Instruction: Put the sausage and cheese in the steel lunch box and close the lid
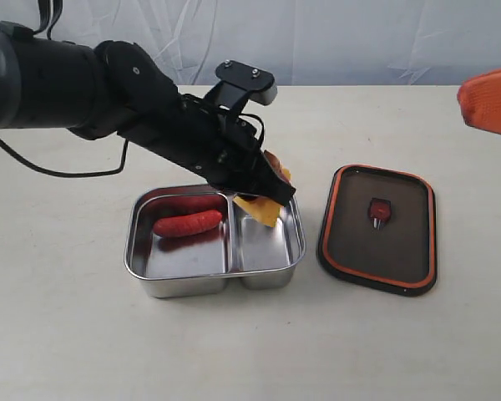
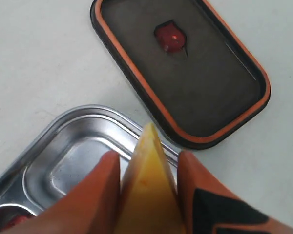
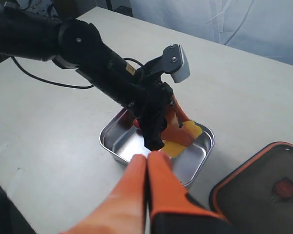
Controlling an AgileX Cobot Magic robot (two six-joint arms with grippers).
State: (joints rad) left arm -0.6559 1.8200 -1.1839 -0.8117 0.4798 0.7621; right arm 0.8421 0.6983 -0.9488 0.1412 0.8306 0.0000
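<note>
The red sausage (image 1: 188,223) lies in the larger compartment of the steel lunch box (image 1: 142,255). My left gripper (image 1: 271,190) hangs over the smaller compartment, shut on the yellow cheese (image 1: 263,210). In the left wrist view the cheese wedge (image 2: 149,195) is pinched between the orange fingers (image 2: 105,185), with the box (image 2: 73,161) below. The dark lid (image 1: 376,230) lies seal side up on the table right of the box, its red tab (image 1: 379,210) at centre. My right gripper (image 3: 147,158) is shut and empty, raised at the far right (image 1: 488,100).
The left arm's black cable (image 1: 58,171) trails over the beige table (image 1: 67,334) behind the box. A white curtain (image 1: 334,42) runs along the table's far edge. The lid (image 2: 205,87) sits close beside the box's right side.
</note>
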